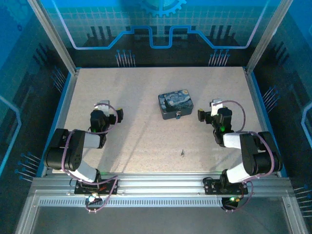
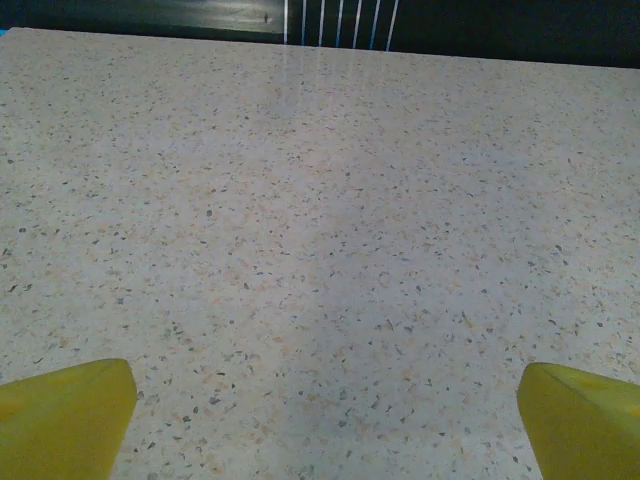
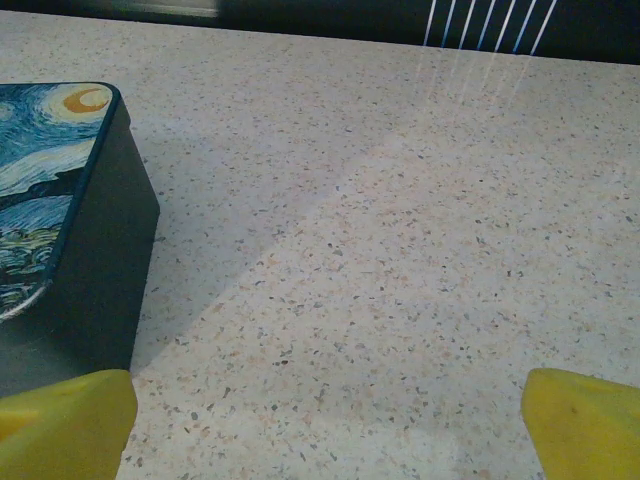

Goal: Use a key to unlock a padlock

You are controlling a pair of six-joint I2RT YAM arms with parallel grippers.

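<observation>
While the key lies apart, the padlock touches the painted tin.

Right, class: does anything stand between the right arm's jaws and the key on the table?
Nothing visible does. The key lies alone on bare table, nearer the bases than the right arm's jaws, which stand open. The tin sits to their left, off that line.

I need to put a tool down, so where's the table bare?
Bare: the far strip behind the tin, and the patch between the left pincer and the tin. Crowded: the tin's near side, with the padlock there and the key lying nearer.
</observation>
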